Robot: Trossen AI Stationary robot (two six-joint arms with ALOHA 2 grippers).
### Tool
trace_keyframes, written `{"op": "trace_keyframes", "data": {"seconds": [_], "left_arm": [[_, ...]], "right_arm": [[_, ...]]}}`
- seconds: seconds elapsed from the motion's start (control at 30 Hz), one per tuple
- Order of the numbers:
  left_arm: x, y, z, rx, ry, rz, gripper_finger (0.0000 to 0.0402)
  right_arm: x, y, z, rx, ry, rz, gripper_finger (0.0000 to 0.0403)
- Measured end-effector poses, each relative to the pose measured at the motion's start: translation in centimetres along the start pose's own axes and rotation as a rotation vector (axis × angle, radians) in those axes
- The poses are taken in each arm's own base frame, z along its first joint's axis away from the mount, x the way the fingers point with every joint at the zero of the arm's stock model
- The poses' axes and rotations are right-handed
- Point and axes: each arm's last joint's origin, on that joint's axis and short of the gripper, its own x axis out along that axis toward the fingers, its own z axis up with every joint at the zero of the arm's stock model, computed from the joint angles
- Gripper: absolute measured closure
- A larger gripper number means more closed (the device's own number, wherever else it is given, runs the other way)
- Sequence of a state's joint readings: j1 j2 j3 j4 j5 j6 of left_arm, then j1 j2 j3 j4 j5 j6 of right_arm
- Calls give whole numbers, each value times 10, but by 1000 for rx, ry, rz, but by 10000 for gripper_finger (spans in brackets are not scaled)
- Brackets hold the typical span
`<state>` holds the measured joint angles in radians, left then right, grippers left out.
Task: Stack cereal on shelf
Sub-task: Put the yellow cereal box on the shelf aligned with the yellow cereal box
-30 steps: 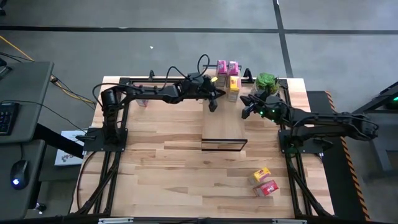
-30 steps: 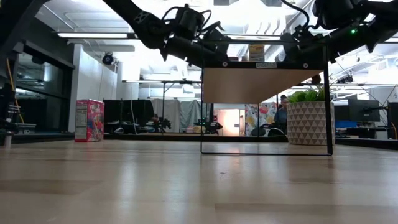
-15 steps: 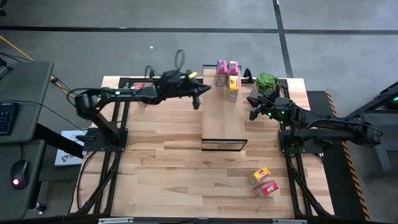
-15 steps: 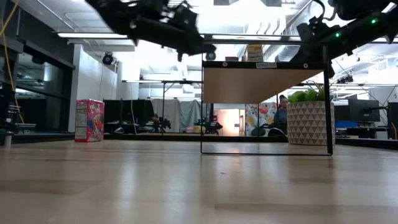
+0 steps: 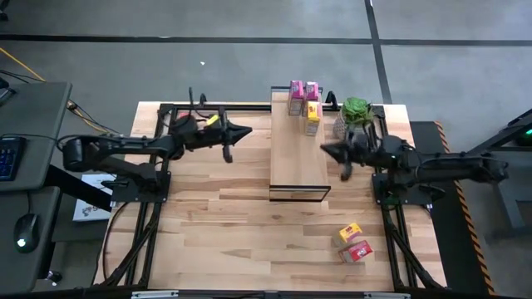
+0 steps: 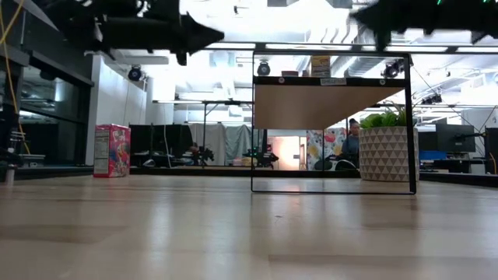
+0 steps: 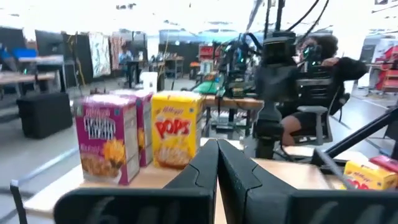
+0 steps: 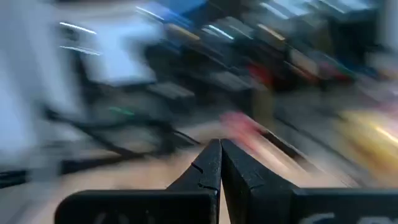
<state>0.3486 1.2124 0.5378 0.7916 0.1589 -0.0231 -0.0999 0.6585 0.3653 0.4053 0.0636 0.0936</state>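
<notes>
While atop shelf [image 5: 297,154], three cereal boxes [image 5: 303,103]

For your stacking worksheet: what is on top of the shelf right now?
Three cereal boxes stand at the far end of the shelf: two pink boxes side by side and a yellow box in front of them. The rest of the board is bare. Nothing covers it.

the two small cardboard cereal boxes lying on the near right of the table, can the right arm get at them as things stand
Probably yes. The yellow box and red box lie in the open on the planked wooden tabletop, nothing around them. The right gripper, jaws shut and empty, hangs beside the light-wood shelf, apart from them.
</notes>
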Motion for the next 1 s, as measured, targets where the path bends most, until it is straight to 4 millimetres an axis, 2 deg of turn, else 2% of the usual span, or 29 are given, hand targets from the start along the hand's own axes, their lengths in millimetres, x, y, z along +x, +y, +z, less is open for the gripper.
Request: {"op": "trace_keyframes", "data": {"seconds": [0.1, 0.2, 0.3, 0.4, 0.5, 0.73, 0.87, 1.0], "left_arm": [[-4, -3, 7, 9, -24, -11, 402], [-5, -5, 10, 11, -32, -18, 402], [-5, -5, 8, 9, -16, -17, 401], [-5, -4, 7, 11, -8, 1, 402], [-5, -3, 6, 16, -3, 9, 402], [-5, -2, 5, 15, 7, 11, 402], [-5, -2, 4, 13, 21, 11, 401], [-5, -2, 4, 10, 22, 11, 401]], "right_arm": [[1, 21, 17, -53, -205, 331, 403], [1, 37, 27, -48, -373, 519, 403], [5, 47, 32, -57, -465, 518, 402], [18, 54, 40, -62, -423, 404, 393], [33, 60, 50, -83, -250, 308, 363], [49, 82, 88, -43, 337, 104, 242], [51, 100, 104, 147, 692, 68, 196], [44, 123, 108, 368, 1074, -37, 186]]}}
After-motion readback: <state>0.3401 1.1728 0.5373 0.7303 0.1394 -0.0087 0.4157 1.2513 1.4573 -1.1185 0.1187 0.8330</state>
